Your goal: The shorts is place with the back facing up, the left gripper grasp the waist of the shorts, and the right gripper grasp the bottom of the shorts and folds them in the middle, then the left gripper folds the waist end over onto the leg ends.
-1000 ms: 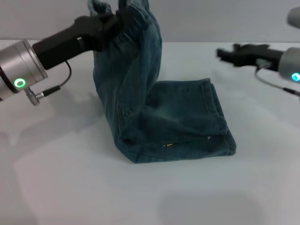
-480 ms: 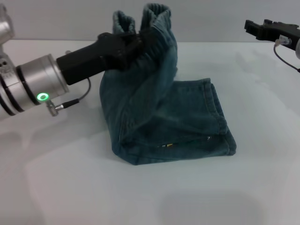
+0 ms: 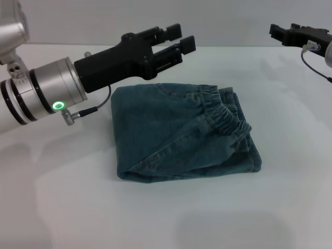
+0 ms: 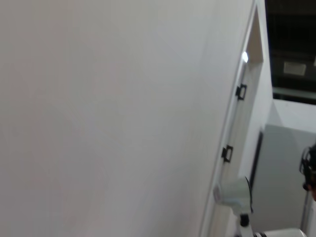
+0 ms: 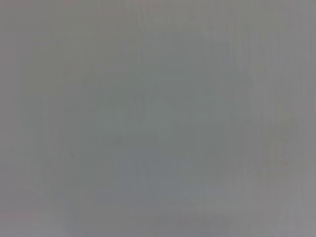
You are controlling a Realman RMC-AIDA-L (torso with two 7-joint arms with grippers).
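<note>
Head view: the shorts (image 3: 181,132) lie folded into a flat, roughly square bundle at the middle of the white surface (image 3: 166,218).
Long axis: the bundle runs slightly longer from the robot's left to its right than from near to far.
Waist: the waist (image 3: 225,111) lies on top at the robot's right side of the bundle, its ruched band running near to far.
Leg ends: covered by the waist end; only a stacked denim edge (image 3: 249,155) shows beneath at the right.
Fold: the smooth folded edge is at the robot's left.
Left pincer: the left pincer (image 3: 176,44) hovers above the middle of the shorts' far edge, jaws parted and holding nothing, clear of the cloth.
Right pincer: the right pincer (image 3: 280,32) sits well apart at the far right edge; whether it is parted or clenched cannot be told.
Left wrist view: a pale wall and a door frame (image 4: 237,113), no shorts.
Right wrist view: plain grey blur, nothing identifiable.
</note>
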